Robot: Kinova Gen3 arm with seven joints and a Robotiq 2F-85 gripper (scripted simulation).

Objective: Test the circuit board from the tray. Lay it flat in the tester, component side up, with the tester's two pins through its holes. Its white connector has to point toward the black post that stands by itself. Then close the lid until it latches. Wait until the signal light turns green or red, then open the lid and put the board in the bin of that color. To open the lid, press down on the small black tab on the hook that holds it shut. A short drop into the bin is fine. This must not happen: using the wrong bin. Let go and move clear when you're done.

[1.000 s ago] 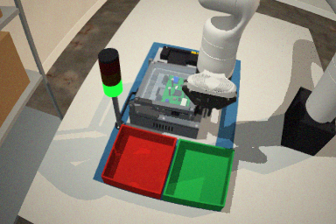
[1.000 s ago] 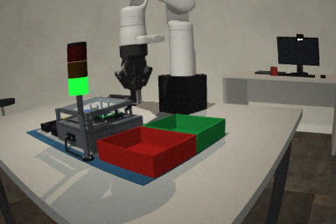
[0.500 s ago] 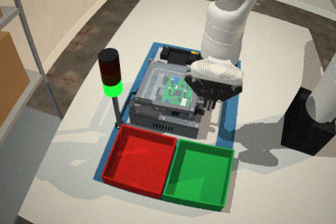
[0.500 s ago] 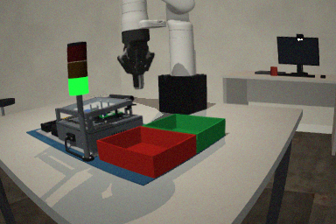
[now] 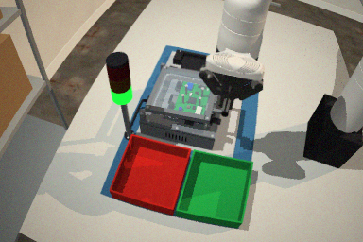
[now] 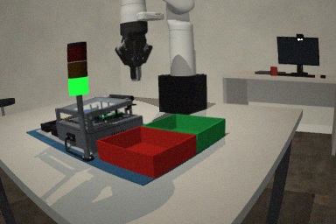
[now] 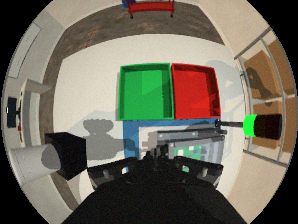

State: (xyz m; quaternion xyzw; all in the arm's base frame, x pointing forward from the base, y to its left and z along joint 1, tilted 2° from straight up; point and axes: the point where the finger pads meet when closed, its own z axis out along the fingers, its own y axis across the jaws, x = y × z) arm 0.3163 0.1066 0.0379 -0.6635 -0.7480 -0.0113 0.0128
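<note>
The green circuit board (image 5: 193,98) lies flat in the grey tester (image 5: 180,132) (image 6: 101,122) under the clear lid (image 5: 163,85), which is down over it. The signal light (image 5: 121,96) (image 6: 79,86) (image 7: 254,125) on its pole beside the tester glows green. My gripper (image 5: 226,109) (image 6: 136,74) (image 7: 155,153) is shut and empty. It hangs a short way above the tester's side that faces the arm's base, touching nothing. The hook and its black tab are too small to make out.
The red bin (image 5: 156,142) (image 6: 127,156) (image 7: 196,90) and the green bin (image 5: 208,217) (image 6: 212,134) (image 7: 145,92) stand side by side, both empty, in front of the tester on the blue mat (image 5: 246,130). A black tray (image 5: 189,58) lies behind the tester. The arm's black base (image 5: 331,135) (image 6: 181,92) stands to the right.
</note>
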